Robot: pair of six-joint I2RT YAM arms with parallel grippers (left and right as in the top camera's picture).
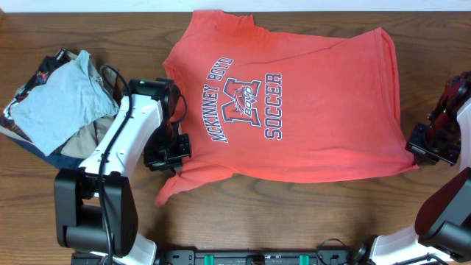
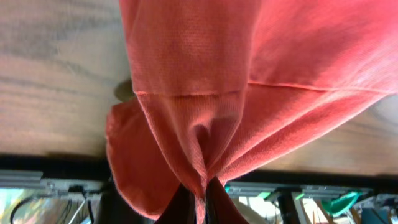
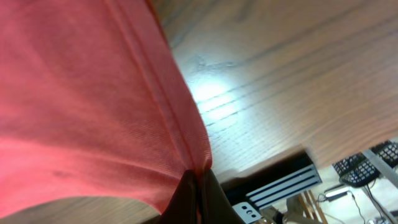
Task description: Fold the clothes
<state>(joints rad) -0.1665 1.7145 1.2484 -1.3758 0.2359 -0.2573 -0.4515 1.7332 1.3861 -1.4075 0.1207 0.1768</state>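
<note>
My red-orange T-shirt [image 1: 309, 96] lies spread print-up across the middle of the desk [image 1: 73, 22]. My left pincer [image 2: 198, 206] is clamped on a bunched pinch of cloth by the near sleeve, and my right pincer [image 3: 198, 194] is closed on the hem at the near right corner. I judge this to be the start of the first fold. Next, both arms must lift together and carry the near edge over toward the far edge, keeping the cloth taut between them so it doesn't sag or slip.
</note>
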